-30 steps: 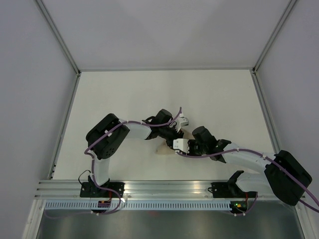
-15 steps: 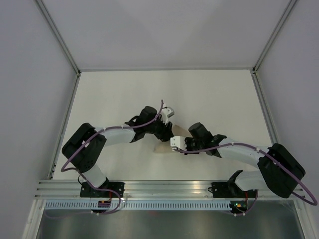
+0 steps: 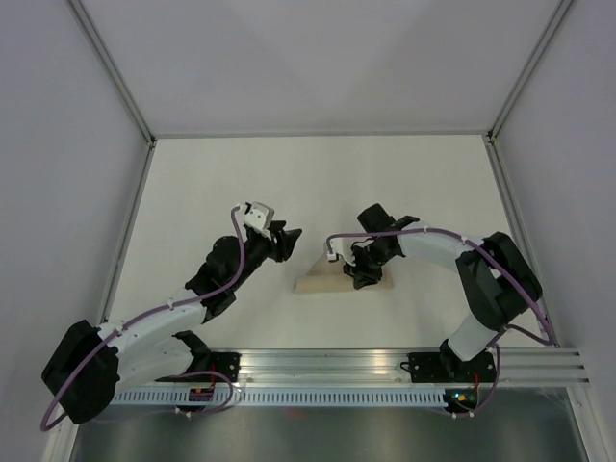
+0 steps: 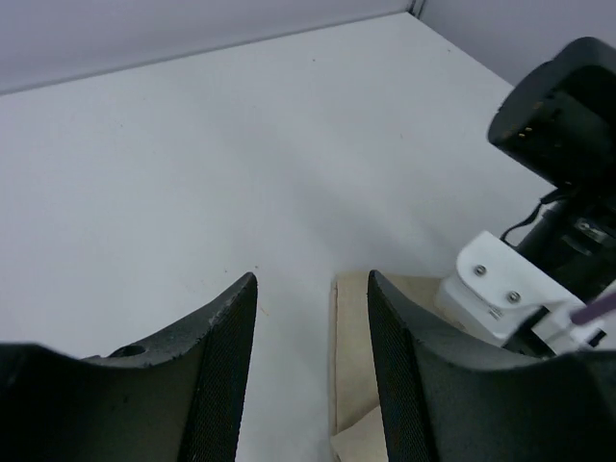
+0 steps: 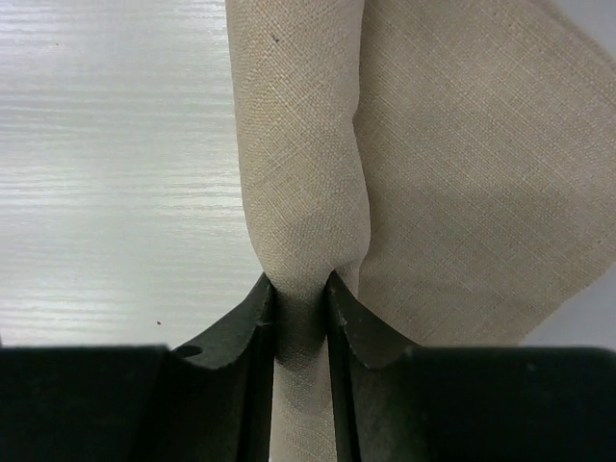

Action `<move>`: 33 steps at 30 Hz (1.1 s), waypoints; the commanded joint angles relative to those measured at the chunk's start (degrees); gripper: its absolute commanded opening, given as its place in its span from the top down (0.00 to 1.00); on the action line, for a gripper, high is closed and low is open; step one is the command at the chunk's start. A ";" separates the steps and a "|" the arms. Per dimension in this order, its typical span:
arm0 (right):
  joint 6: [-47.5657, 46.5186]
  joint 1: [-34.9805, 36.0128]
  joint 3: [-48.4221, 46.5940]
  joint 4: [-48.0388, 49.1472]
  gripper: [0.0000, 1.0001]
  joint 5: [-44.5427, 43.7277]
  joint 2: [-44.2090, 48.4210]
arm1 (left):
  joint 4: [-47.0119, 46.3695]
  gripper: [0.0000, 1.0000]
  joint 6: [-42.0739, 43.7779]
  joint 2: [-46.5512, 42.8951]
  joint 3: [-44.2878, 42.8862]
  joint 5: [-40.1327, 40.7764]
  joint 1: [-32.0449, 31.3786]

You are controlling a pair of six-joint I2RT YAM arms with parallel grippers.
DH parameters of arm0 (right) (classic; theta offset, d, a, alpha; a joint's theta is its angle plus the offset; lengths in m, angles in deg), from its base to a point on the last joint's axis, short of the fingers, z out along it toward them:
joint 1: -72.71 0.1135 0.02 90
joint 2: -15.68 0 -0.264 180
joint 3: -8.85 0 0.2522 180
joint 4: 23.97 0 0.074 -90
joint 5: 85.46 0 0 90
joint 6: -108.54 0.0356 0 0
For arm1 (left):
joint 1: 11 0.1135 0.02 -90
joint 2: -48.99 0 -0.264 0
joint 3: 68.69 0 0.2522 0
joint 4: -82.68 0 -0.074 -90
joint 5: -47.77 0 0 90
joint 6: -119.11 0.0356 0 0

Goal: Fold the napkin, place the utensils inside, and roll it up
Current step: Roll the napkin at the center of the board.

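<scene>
The beige napkin (image 3: pixel 320 280) lies partly rolled on the white table, a thick roll (image 5: pixel 298 144) along one side and a flat flap (image 5: pixel 462 173) beside it. My right gripper (image 3: pixel 359 273) is shut on that roll, and in the right wrist view the cloth is pinched tight between its jaws (image 5: pixel 300 286). My left gripper (image 3: pixel 287 239) hovers open and empty a short way left of the napkin. In the left wrist view the gap between its jaws (image 4: pixel 311 281) shows bare table, with the napkin's edge (image 4: pixel 351 327) by the right finger. The utensils are hidden.
The white table (image 3: pixel 212 183) is walled by grey panels at the back and sides. A metal rail (image 3: pixel 327 364) runs along the near edge by the arm bases. The right arm's white wrist block (image 4: pixel 500 289) sits close to my left gripper's right side.
My left gripper opened, let go and drew back to the left off the napkin. The right arm swung round while staying shut on the cloth, and more of the napkin now shows.
</scene>
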 commanded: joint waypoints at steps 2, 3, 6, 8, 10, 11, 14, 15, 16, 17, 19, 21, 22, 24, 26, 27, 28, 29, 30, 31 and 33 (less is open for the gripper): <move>-5.66 -4.51 -5.36 -12.78 0.97 5.28 -9.98 | -10.32 0.44 3.78 -3.18 5.57 8.35 -3.48; -5.84 -4.95 -7.73 -13.83 0.97 5.55 -12.61 | -11.48 0.44 4.83 -3.36 6.28 9.31 -4.28; -6.28 -5.74 -11.35 -16.39 0.97 5.99 -16.67 | -14.38 0.40 12.54 -2.23 7.61 9.68 -7.97; -6.19 -6.01 -13.27 -17.27 0.97 5.90 -19.03 | -13.95 0.39 16.34 -0.74 6.65 9.76 -11.82; -6.19 -6.10 -14.51 -18.14 0.97 6.08 -20.36 | -11.67 0.39 21.35 2.69 5.24 9.94 -14.65; -6.19 -6.36 -15.65 -18.41 0.97 6.16 -21.41 | -10.88 0.39 22.76 4.18 4.02 10.03 -17.10; -5.84 -6.54 -17.41 -19.03 0.97 6.17 -23.26 | -9.21 0.37 27.16 9.28 2.17 10.03 -20.97; -5.67 -6.62 -17.77 -19.20 0.97 6.08 -23.61 | -8.77 0.37 28.39 10.51 1.64 9.94 -21.69; -5.49 -6.71 -18.12 -19.38 0.97 5.82 -24.05 | -7.72 0.36 29.09 13.22 1.11 9.85 -22.39; -5.40 -6.71 -18.73 -19.47 0.97 5.73 -24.75 | -7.97 0.27 29.71 14.46 0.49 10.55 -23.96; -4.88 -6.71 -19.52 -19.82 0.97 5.38 -25.55 | -8.67 0.23 31.91 18.23 -0.12 11.52 -25.38; -4.70 -6.89 -20.40 -20.08 0.97 5.02 -26.78 | -8.50 0.23 33.40 20.79 -1.44 11.61 -26.96; -4.53 -6.98 -20.58 -20.17 0.97 4.94 -27.04 | -8.59 0.23 33.84 21.85 -2.49 11.61 -27.66; -4.44 -7.15 -21.20 -20.26 0.97 4.85 -28.18 | -8.67 0.23 35.33 25.71 -3.55 11.43 -28.19; -4.35 -7.24 -21.72 -20.61 0.97 4.76 -29.15 | -9.98 0.23 36.57 29.66 -4.52 11.70 -28.81; -4.35 -7.33 -21.81 -20.78 0.97 4.59 -29.42 | -11.39 0.23 37.96 30.99 -4.52 11.78 -28.90; -4.52 -7.59 -21.90 -21.31 0.97 4.58 -29.68 | -12.53 0.23 38.50 31.96 -4.52 12.31 -28.99; -4.52 -7.59 -22.07 -21.31 0.97 4.41 -29.86 | -14.81 0.23 39.11 33.53 -4.43 12.57 -28.99; -4.44 -7.77 -21.99 -21.40 0.97 4.23 -29.86 | -15.79 0.23 40.34 34.16 -4.52 12.84 -28.90; -4.35 -7.85 -21.99 -21.23 0.97 4.06 -29.95 | -16.40 0.22 41.05 34.95 -4.43 12.75 -28.90; -4.26 -8.03 -22.34 -21.31 0.97 3.79 -30.12 | -17.37 0.22 42.45 37.58 -5.22 12.75 -28.73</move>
